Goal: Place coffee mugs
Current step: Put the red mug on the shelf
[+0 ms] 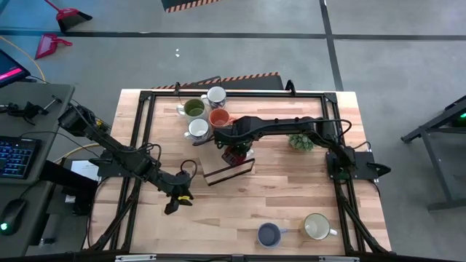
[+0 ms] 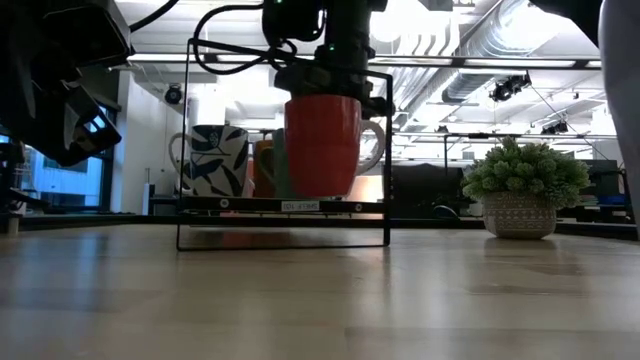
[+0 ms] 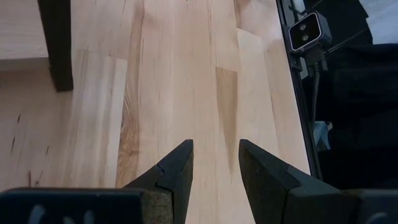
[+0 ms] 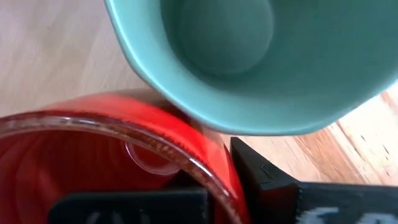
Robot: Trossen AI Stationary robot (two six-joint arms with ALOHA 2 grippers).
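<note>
My right gripper (image 1: pixel 234 151) reaches to the table's middle and is shut on the red mug (image 2: pixel 322 145), which stands upright with its base at the lower shelf bar of a black wire rack (image 2: pixel 285 205). A teal mug (image 4: pixel 261 56) sits right beside the red one. Farther back stand a white mug (image 1: pixel 215 95), an olive green mug (image 1: pixel 194 109), an orange mug (image 1: pixel 219 118) and another white mug (image 1: pixel 197 129). A blue mug (image 1: pixel 269 234) and a cream mug (image 1: pixel 315 226) stand near the near edge. My left gripper (image 3: pixel 216 155) is open over bare wood at the near left. My right gripper comes from above, pointing down, and pinches the red mug's wall at the rim (image 4: pixel 211 168), one finger inside the mug and one finger (image 4: pixel 261 180) outside. The mug is upright below the gripper. Whether its base rests on the rack, I cannot tell.
A spiky potted plant (image 1: pixel 301 141) stands right of the rack, under the right arm. A black frame (image 1: pixel 145 94) runs around the table top. Bare wood lies between the rack and the two near mugs.
</note>
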